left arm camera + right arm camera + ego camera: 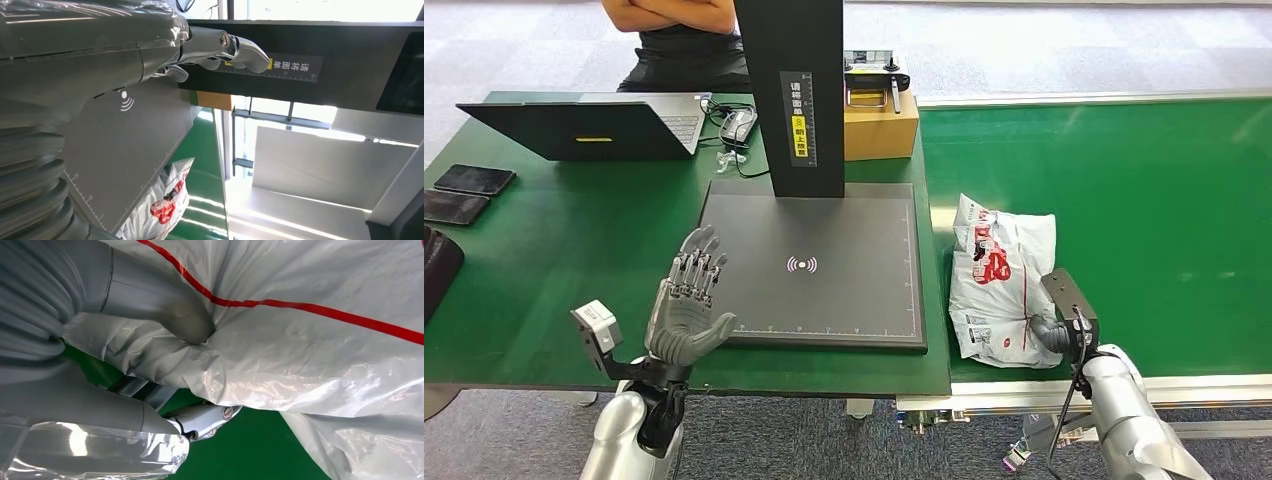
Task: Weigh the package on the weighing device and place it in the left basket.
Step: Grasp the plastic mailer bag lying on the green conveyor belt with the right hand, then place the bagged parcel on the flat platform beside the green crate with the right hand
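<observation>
Right hand (1052, 335) grips the package (999, 275) — still on the conveyor (1144, 200).

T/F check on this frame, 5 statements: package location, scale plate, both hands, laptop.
1. The white package lies on the green conveyor belt. True.
2. The package sits on the dark scale plate. False: the plate carries nothing; the package lies beside it, on the belt.
3. The right hand grips the package's near edge. True: in the right wrist view, the thumb presses into the plastic with fingers beneath.
4. The left hand holds a phone. False: it is open, fingers spread, holding nothing, at the plate's left edge.
5. The laptop is closed. False: it stands open on the green table.
</observation>
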`<action>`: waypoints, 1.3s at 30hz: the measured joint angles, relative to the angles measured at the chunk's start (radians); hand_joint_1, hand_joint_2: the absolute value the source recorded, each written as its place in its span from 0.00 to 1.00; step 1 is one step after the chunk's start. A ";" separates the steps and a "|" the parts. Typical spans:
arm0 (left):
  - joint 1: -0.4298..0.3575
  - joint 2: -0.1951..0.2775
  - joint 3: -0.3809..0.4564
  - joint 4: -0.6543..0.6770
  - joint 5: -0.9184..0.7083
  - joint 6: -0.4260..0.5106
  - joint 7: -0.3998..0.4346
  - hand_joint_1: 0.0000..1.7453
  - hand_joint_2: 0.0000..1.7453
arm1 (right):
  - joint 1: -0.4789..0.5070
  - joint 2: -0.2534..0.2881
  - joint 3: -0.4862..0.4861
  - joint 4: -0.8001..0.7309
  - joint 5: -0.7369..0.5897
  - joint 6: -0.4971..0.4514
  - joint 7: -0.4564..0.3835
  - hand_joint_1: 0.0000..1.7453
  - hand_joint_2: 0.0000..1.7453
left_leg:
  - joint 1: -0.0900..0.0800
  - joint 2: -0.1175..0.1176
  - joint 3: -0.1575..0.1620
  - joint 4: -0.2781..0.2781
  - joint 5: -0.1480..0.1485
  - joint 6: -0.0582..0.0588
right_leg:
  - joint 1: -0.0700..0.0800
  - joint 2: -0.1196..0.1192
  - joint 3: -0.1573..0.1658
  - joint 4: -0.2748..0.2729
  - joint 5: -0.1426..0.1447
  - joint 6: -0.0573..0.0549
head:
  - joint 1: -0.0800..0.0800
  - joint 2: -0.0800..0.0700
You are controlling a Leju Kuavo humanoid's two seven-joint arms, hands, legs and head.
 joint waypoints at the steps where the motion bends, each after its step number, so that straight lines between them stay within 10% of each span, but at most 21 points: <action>1: 0.003 0.000 0.000 0.000 0.001 0.002 0.000 0.00 1.00 | 0.007 0.002 0.000 -0.008 -0.011 -0.020 -0.023 1.00 1.00 | 0.000 0.000 0.000 0.000 0.000 0.000 | 0.000 0.000 0.000 0.000 0.000 0.000 | 0.000 0.000; 8: 0.033 -0.001 0.001 -0.017 0.005 0.012 -0.003 0.00 1.00 | 0.100 0.057 -0.002 -0.205 -0.148 -0.221 -0.221 1.00 1.00 | 0.000 -0.001 -0.006 0.000 0.000 0.000 | 0.000 -0.001 -0.005 0.000 0.000 0.000 | 0.000 0.000; 23: 0.022 -0.005 0.001 -0.018 0.001 0.000 -0.003 0.00 1.00 | 0.253 0.111 0.034 -0.659 -0.132 -0.413 -0.282 1.00 1.00 | 0.000 -0.001 -0.010 0.000 0.000 0.000 | -0.001 -0.001 -0.010 0.001 0.000 0.000 | 0.000 0.000; 39: -0.020 -0.005 -0.026 0.003 0.004 -0.010 -0.034 0.00 1.00 | 0.107 0.105 0.283 -0.685 -0.033 -0.475 -0.317 1.00 1.00 | 0.000 0.000 -0.010 0.000 0.001 -0.001 | -0.001 0.001 -0.011 0.002 0.001 -0.001 | 0.000 0.000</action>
